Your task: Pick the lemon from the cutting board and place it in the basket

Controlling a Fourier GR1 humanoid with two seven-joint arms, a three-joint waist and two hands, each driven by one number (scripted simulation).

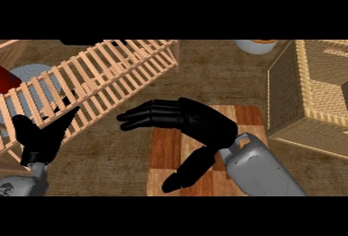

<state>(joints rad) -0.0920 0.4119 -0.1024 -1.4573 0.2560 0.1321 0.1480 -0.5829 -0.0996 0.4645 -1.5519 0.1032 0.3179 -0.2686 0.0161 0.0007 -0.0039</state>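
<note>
right hand [197, 122] hovers spread open over the cutting board [166, 147] (long axis toward the view's top), lemon hidden.

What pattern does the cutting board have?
The cutting board is a patchwork of reddish-brown and lighter tan wood blocks; the head view shows it best.

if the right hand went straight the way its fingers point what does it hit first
The right hand points to the view's left: bare counter, then probably the slatted wooden rack, close by the left hand. Depth is unclear.
</note>
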